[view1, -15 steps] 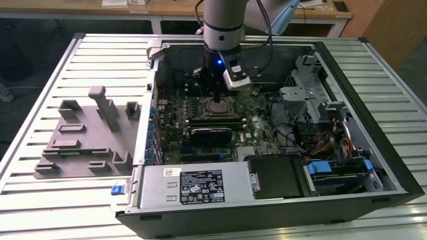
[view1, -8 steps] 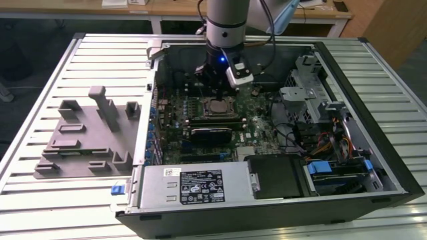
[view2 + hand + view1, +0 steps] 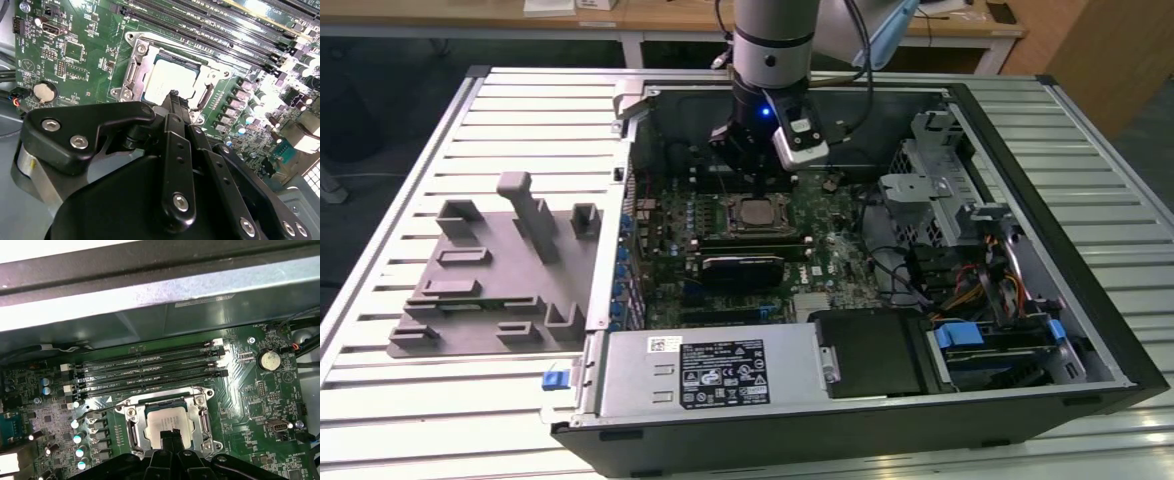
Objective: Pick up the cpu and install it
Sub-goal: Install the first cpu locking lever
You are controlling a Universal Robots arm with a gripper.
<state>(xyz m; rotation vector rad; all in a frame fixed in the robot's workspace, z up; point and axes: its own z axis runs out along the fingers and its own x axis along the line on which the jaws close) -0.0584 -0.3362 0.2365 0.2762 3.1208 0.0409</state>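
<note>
The exterior view looks down from high beyond one end of the worktop (image 3: 400,400), taking in the whole open computer case (image 3: 854,440) and the arm (image 3: 774,40). Both wrist views sit close above the motherboard (image 3: 250,390), facing it from seemingly opposite sides, and share the cpu (image 3: 167,425) in its socket (image 3: 131,427) and the memory slots (image 3: 150,372)

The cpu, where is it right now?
In the first wrist view the cpu sits in the metal socket frame on the motherboard, beside the memory slots, close under the hand.
</note>
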